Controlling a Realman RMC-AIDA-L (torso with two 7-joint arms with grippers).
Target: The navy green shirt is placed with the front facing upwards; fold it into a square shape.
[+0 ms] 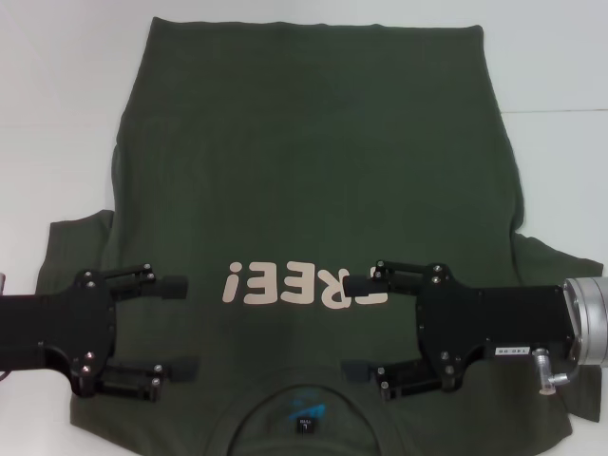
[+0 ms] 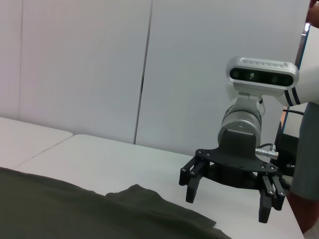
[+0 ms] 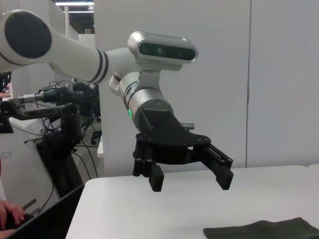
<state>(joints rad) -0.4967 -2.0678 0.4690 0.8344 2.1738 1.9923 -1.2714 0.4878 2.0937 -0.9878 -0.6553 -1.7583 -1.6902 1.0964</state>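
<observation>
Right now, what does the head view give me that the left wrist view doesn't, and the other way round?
Only the head view shows the navy green shirt spread front up, with its cream lettering, its neck label, and the left tool open over the chest.

Only the left wrist view shows the white wall panels and the camera mounted on the right wrist.

Both show the right tool open above the shirt, and the white table.

A robotics lab or test room: a plain white desk (image 3: 149, 199) backed by bare white wall panels (image 2: 84, 64), with a cluster of black cables and equipment stands (image 3: 60, 129) crowded beside it and overhead strip lighting (image 3: 75, 4) beyond.
</observation>
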